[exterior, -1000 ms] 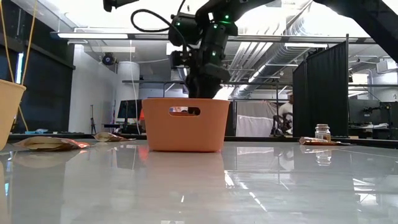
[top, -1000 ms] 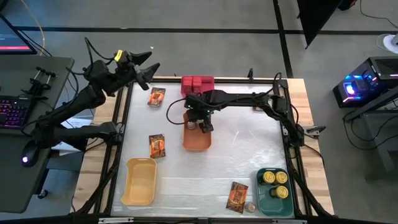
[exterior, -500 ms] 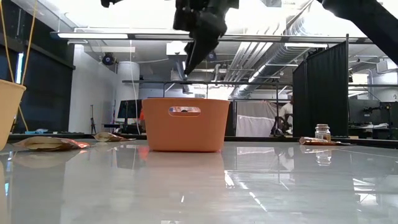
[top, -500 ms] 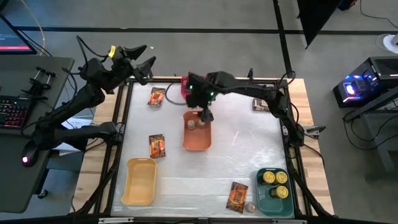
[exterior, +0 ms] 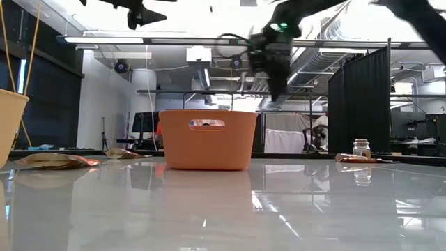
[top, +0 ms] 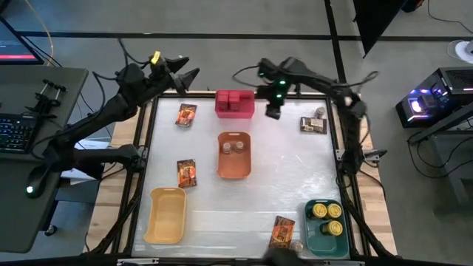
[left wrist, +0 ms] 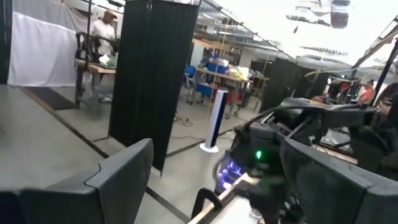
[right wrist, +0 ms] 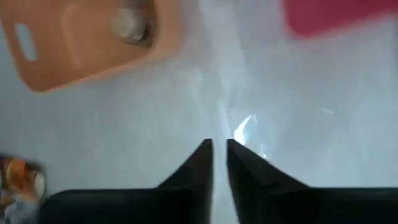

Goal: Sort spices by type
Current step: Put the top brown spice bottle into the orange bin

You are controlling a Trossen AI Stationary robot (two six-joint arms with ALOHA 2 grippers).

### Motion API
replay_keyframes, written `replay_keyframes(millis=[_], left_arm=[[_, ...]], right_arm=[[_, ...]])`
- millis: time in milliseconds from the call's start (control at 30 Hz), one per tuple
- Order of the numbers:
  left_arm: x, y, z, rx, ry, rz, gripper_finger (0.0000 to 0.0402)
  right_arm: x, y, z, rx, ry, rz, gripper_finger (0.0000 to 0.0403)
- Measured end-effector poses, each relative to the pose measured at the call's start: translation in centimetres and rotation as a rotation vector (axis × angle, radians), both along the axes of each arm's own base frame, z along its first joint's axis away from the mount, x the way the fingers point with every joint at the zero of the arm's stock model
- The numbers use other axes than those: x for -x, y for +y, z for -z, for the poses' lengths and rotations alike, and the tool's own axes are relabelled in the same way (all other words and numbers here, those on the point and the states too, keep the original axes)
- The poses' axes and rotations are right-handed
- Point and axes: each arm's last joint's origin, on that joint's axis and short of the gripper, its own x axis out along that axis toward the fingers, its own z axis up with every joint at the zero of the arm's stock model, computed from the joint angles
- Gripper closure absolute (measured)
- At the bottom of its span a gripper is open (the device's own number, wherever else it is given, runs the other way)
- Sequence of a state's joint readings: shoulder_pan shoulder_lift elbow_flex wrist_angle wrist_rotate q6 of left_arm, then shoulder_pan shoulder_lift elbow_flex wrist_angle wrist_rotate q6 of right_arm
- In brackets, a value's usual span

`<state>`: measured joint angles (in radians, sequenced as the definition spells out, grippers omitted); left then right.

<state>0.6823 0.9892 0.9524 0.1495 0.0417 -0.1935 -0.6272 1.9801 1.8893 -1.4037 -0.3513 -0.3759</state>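
My right gripper (top: 273,111) hangs above the table near its far edge, just right of the red boxes (top: 234,103). Its fingers (right wrist: 202,158) are all but together, with nothing between them. An orange bin (top: 234,157) holds two pale-lidded jars (top: 233,146). Further jars stand near the far right corner (top: 320,112) and at the near edge (top: 297,246). Printed packets lie flat on the table (top: 185,114), (top: 186,172), (top: 281,232), (top: 312,125). Yellow-topped tins (top: 326,213) sit in a green bin. My left gripper (top: 181,72) waits open, high beyond the far left corner.
An empty yellow bin (top: 165,214) sits at the near left and the green bin (top: 314,235) at the near right corner. Bare table lies between the orange bin and the right edge. A dark frame rims the table; a keyboard desk stands to the left.
My right gripper has risen out of the orange bin and swung toward the far edge and to the right, ending beside the red boxes. Two jars stay in the orange bin. My left gripper has drifted a little to the right, still raised.
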Motion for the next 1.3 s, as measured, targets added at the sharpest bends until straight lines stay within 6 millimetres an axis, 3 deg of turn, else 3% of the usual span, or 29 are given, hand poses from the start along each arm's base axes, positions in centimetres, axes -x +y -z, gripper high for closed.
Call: replay_keyframes(millis=[133,300,467,567,733,1067,1300], left_arm=[[0.0,0.0,-0.3,0.002,-0.045,0.006,0.0065],[0.2,-0.2,-0.5,0.004,-0.058,0.008,0.0065],[-0.2,0.1,-0.2,0.012,-0.047,0.007,0.0065],[-0.5,0.4,0.1,0.05,-0.057,0.011,0.0065],[-1.4,1.0,0.8,0.134,-0.086,0.024,0.0065],[-2.3,-0.2,0.5,0.198,-0.137,0.311,0.0065],[-2.8,-1.3,0.3,0.194,-0.129,0.4,0.0065]], right_arm=[[5.7,0.2,0.4,0.116,-0.011,0.225,0.0396],[13.5,3.0,2.3,0.253,0.086,0.617,0.04],[17.7,5.1,3.6,0.335,0.119,1.031,0.0402],[18.4,5.1,4.9,0.344,0.11,1.165,0.0402],[18.8,3.2,7.0,0.37,0.114,1.324,0.0402],[17.6,2.1,8.3,0.522,0.146,1.487,0.0403],[17.1,1.1,8.4,0.596,0.074,1.673,0.0403]])
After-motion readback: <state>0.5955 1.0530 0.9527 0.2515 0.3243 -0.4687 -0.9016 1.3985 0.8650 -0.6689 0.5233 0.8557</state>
